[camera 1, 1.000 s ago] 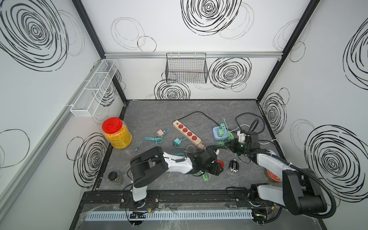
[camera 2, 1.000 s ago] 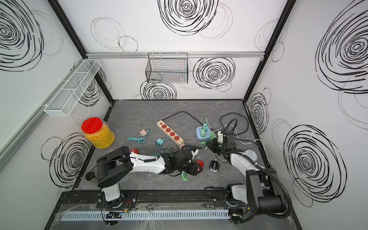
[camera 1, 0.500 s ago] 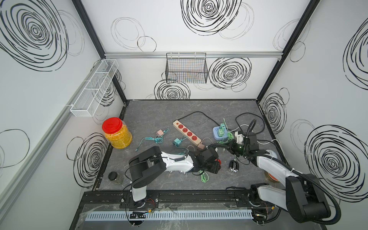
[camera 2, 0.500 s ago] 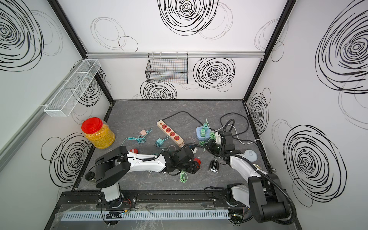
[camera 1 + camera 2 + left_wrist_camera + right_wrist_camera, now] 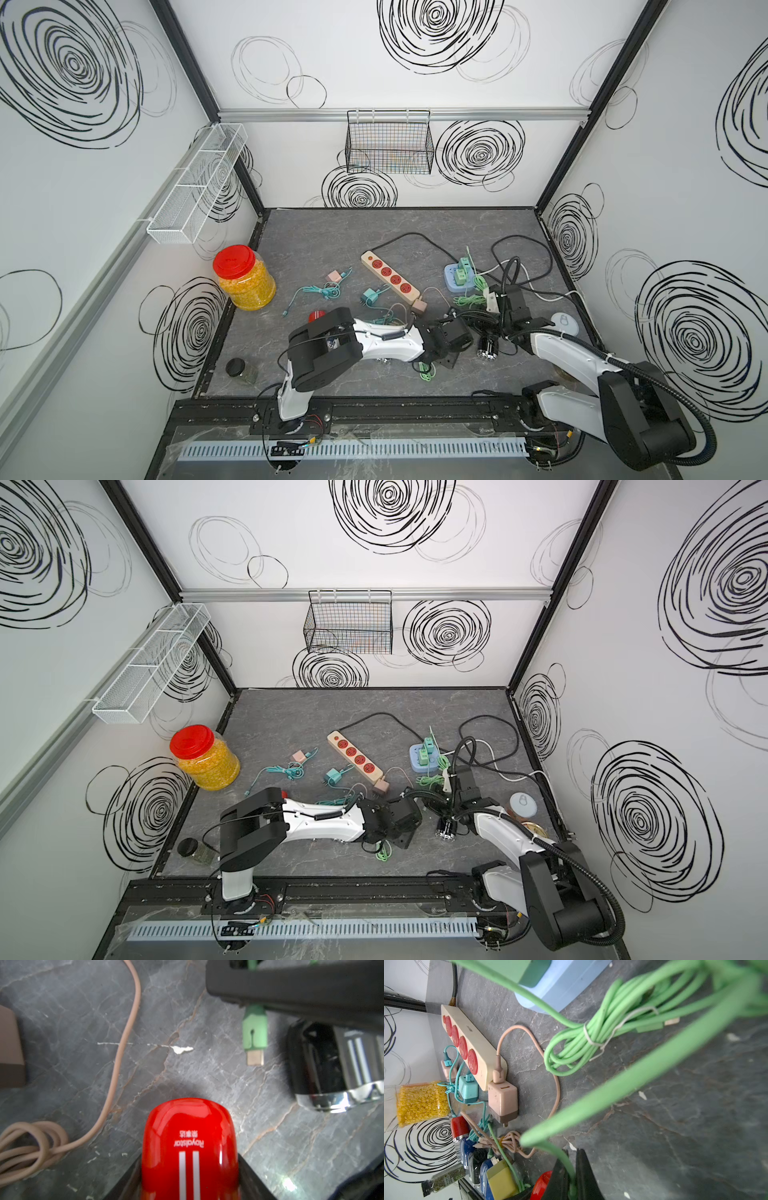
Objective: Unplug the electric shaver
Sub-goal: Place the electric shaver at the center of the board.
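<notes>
In the left wrist view my left gripper (image 5: 190, 1157) is shut on the red electric shaver (image 5: 189, 1142), whose rounded end sticks out over the grey table. The green cable's plug (image 5: 254, 1036) hangs free, its metal tip bare and well apart from the shaver. My right gripper (image 5: 572, 1153) is shut on the green cable (image 5: 623, 1084) just behind that plug; the shaver (image 5: 542, 1184) shows red beside its fingers. In both top views the two grippers (image 5: 457, 330) (image 5: 478, 321) (image 5: 405, 812) (image 5: 432, 800) meet at the middle front, and the shaver is hidden there.
A black and chrome device (image 5: 487, 348) lies just by both grippers. Behind them lie a beige power strip (image 5: 390, 276), a pink charger (image 5: 419, 306), a teal charger (image 5: 370, 297), a blue socket block (image 5: 459, 276) and a green cable coil (image 5: 469, 299). A red-lidded jar (image 5: 245, 278) stands left.
The right arm has moved a little toward the middle with the green cable. The red shaver, seen beside the left gripper before, no longer shows in the top views.
</notes>
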You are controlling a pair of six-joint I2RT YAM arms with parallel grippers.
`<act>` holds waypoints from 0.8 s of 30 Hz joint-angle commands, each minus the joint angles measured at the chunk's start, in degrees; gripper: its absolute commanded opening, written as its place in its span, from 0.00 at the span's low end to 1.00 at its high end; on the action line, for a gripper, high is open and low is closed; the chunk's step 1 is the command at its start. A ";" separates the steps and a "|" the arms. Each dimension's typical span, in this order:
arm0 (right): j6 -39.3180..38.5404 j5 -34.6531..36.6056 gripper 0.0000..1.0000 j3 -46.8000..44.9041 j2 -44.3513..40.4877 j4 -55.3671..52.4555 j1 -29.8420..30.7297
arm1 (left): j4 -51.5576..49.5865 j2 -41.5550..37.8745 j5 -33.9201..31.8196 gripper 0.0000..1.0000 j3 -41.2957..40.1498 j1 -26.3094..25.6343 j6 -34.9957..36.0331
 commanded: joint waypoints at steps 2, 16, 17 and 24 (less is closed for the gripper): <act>-0.58 0.80 0.11 0.13 1.87 -0.31 0.49 | -1.59 0.71 -1.27 0.42 1.09 -0.96 0.30; -0.86 2.11 0.29 -0.30 1.25 -2.27 3.12 | 0.68 -3.61 -1.62 0.84 -1.53 0.85 -1.04; -0.91 2.31 0.32 -0.24 0.53 -2.87 3.12 | 1.39 -4.31 -1.44 0.85 -1.89 1.15 -1.17; -2.39 5.49 0.40 3.01 -6.16 -11.45 3.13 | 4.34 -9.17 -0.09 0.85 -2.09 4.42 -1.09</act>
